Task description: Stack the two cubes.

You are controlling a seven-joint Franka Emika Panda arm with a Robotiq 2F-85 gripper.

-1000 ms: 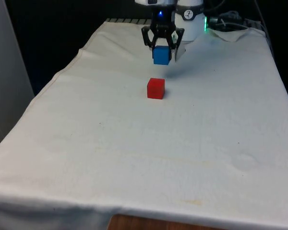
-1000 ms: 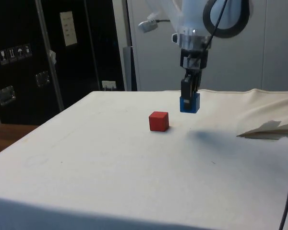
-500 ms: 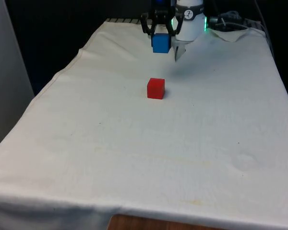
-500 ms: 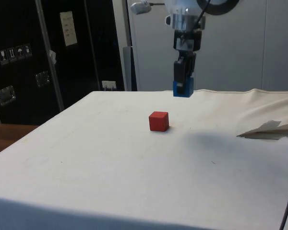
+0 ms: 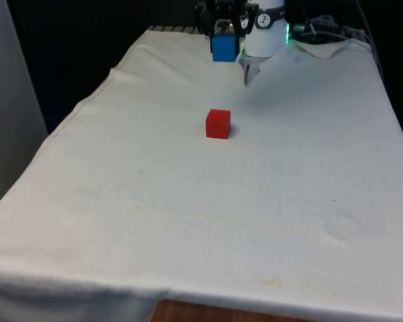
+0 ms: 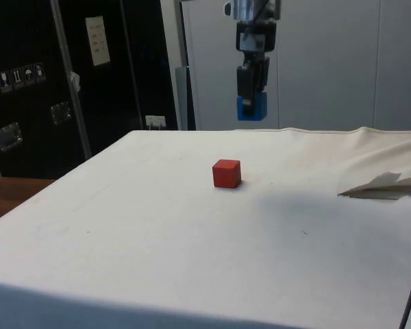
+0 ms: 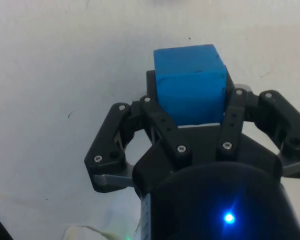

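Note:
A blue cube hangs high above the table, with my gripper shut on it. The red cube rests on the white cloth near the middle of the table. In the side view the held cube is well above the red one and a little toward the robot's end. In the front view it sits farther back than the red cube, almost in line with it.
A rumpled fold of cloth lies at the robot's end of the table, at the front view's right. The table edge runs along the front view's left. Dark cabinets stand behind in the side view.
My gripper has risen steadily with the blue cube held in it and drifted slightly toward the red cube in the side view. The red cube has stayed put.

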